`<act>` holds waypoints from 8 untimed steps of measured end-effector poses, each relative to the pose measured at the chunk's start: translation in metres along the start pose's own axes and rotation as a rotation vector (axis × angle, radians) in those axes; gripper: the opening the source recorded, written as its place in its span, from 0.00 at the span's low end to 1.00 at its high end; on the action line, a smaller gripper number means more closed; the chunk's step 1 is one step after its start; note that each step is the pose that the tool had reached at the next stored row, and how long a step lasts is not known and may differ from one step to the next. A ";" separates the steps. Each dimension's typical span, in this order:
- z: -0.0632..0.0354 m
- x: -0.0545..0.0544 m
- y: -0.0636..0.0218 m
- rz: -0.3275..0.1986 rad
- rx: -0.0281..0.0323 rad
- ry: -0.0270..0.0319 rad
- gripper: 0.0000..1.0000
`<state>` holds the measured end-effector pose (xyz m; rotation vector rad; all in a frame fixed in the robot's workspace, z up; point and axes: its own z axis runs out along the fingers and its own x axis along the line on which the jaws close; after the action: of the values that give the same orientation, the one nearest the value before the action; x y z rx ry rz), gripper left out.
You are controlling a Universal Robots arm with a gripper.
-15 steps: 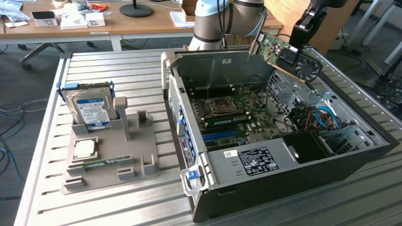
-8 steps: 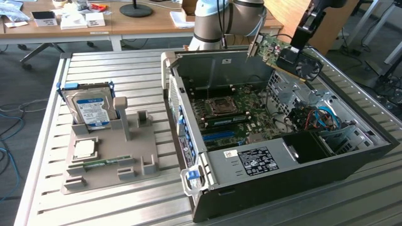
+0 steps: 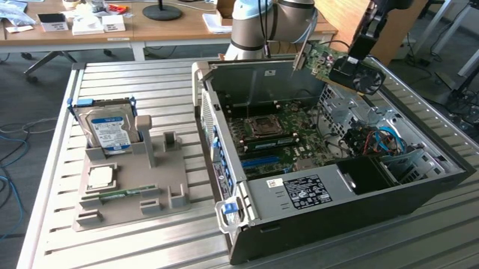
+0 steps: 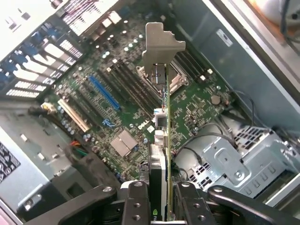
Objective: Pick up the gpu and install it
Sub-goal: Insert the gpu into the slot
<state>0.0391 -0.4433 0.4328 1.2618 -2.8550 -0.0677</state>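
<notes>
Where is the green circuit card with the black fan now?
The green circuit card hangs at the exterior view's upper right, clamped in the black gripper, above the motherboard of the open computer case.

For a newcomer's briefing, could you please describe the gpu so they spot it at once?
Start at the open computer case. Above it, at the exterior view's right, the gripper holds the gpu: a green card with a black fan and silver bracket, unlike the blue-labelled hard drive nearby.

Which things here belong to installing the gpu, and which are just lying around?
Job: gpu, gripped by the end effector over the open computer case; motherboard.
Lying about: hard drive, RAM stick, grey holder tray.
</notes>
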 end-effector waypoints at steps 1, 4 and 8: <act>0.0000 0.000 0.0000 -0.016 0.0001 0.0008 0.27; 0.0000 0.000 0.0000 -0.061 0.0001 0.0029 0.27; 0.0000 0.000 0.0000 -0.126 0.0001 0.0060 0.27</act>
<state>0.0391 -0.4433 0.4327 1.4387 -2.7671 -0.0655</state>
